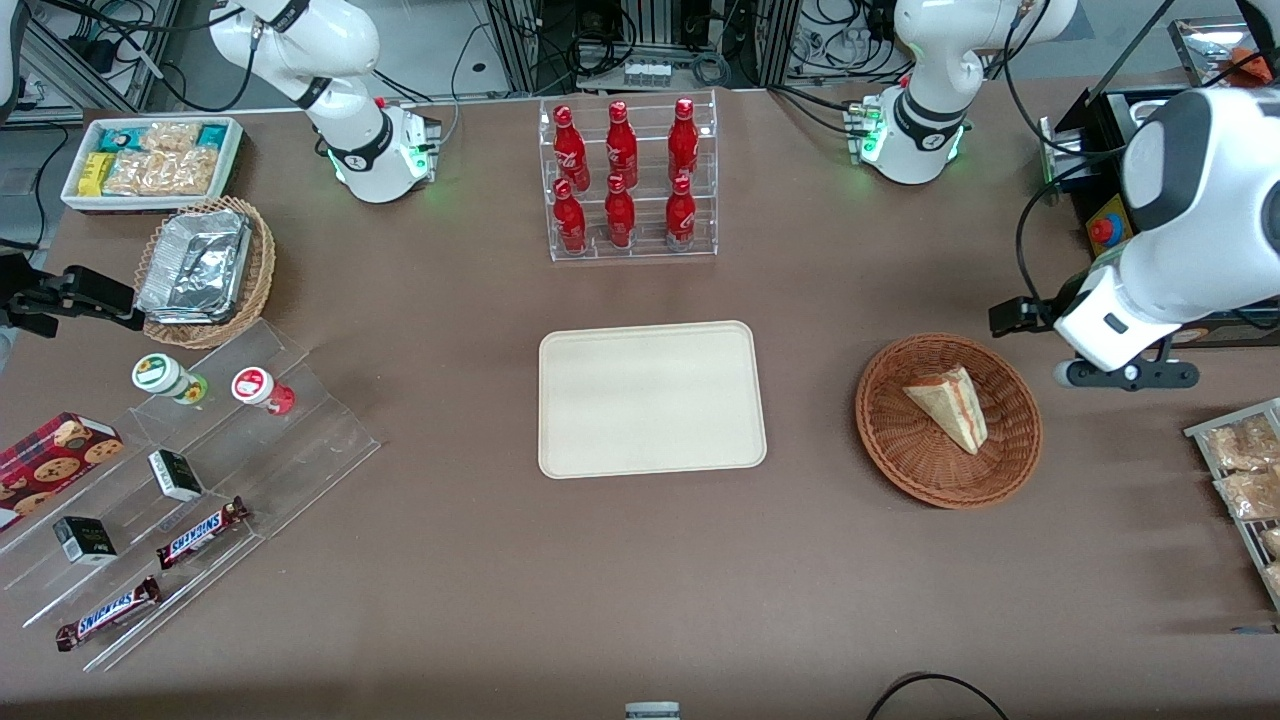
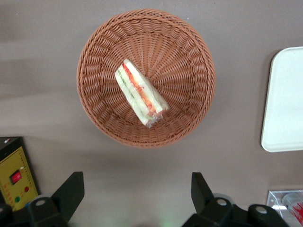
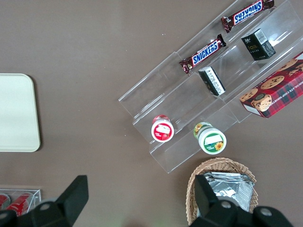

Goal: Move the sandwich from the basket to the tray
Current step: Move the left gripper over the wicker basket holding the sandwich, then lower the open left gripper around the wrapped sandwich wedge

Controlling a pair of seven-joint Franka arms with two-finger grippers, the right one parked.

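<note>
One sandwich point(image 2: 140, 93) lies in the basket point(image 2: 189, 56) — gripper point(image 2: 135, 194) hovers above, fingers spread.

cream tray point(image 3: 16, 113), Snickers bars point(image 3: 202, 54), foil-tray basket point(image 3: 222, 189)

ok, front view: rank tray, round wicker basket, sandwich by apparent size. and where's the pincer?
1. Flat cream rectangular tray
2. Round reddish-brown wicker basket
3. Triangular beige-bread sandwich, lying in the basket

All rest on one table, so nearness hardly skews this. The pincer hangs open above the table beside the basket.
</note>
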